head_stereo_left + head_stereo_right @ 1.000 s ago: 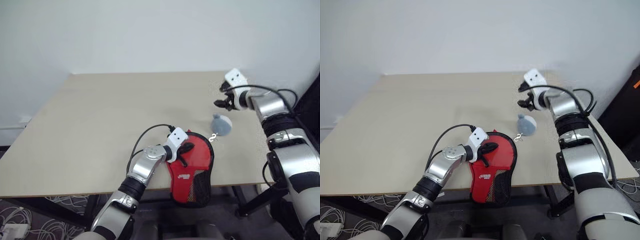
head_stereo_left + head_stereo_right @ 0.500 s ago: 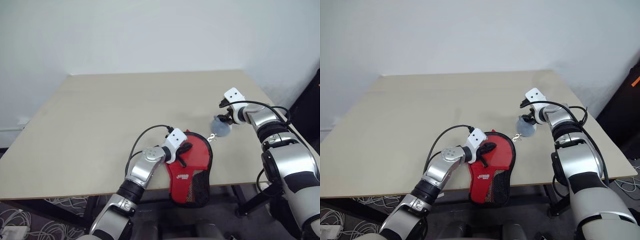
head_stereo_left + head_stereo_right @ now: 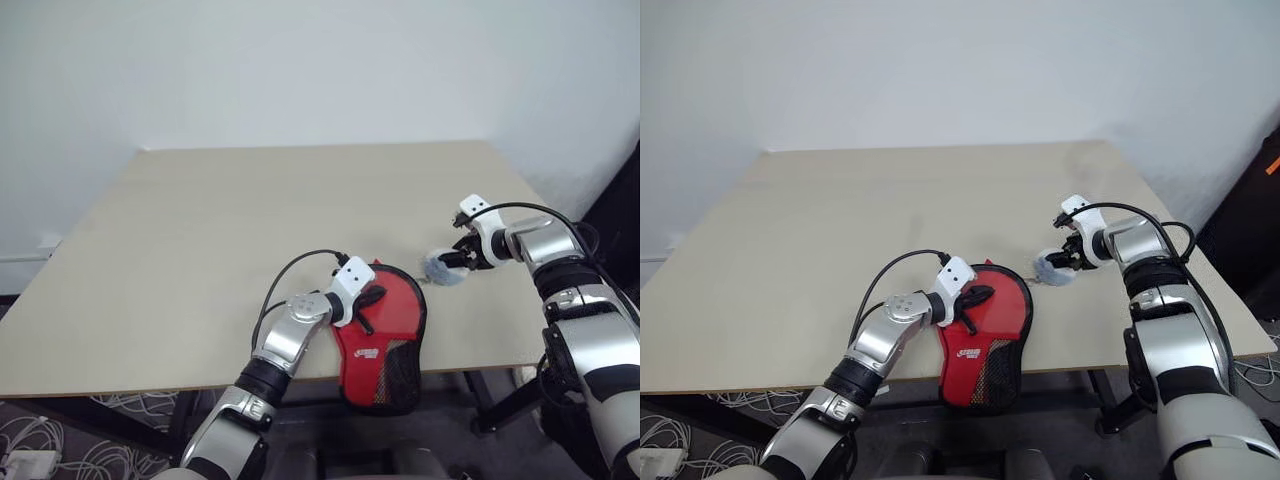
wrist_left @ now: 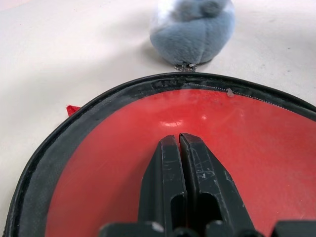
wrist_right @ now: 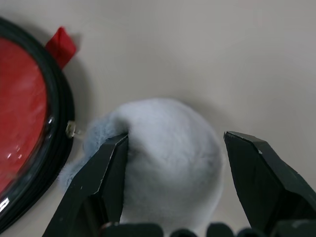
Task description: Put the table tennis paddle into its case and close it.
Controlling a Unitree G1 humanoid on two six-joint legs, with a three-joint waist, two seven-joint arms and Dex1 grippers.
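Here the clenched left hand (image 4: 178, 163) pins the table tennis paddle (image 4: 276, 148) inside the unzipped case (image 3: 385, 340) overhanging the table (image 3: 200, 250) edge, while the spread right hand (image 5: 175, 163) straddles the fluffy pom-pom (image 5: 170, 153); tugging it could drag the case off.

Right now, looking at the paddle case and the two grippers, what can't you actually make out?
- Whether the table tennis paddle is fully inside the case: the left gripper lies over it in the head views.
- The zip's state: too small in the head views, hard to judge in the left wrist view.
- Whether the right gripper touches the fluffy grey ball: its far finger looks apart.
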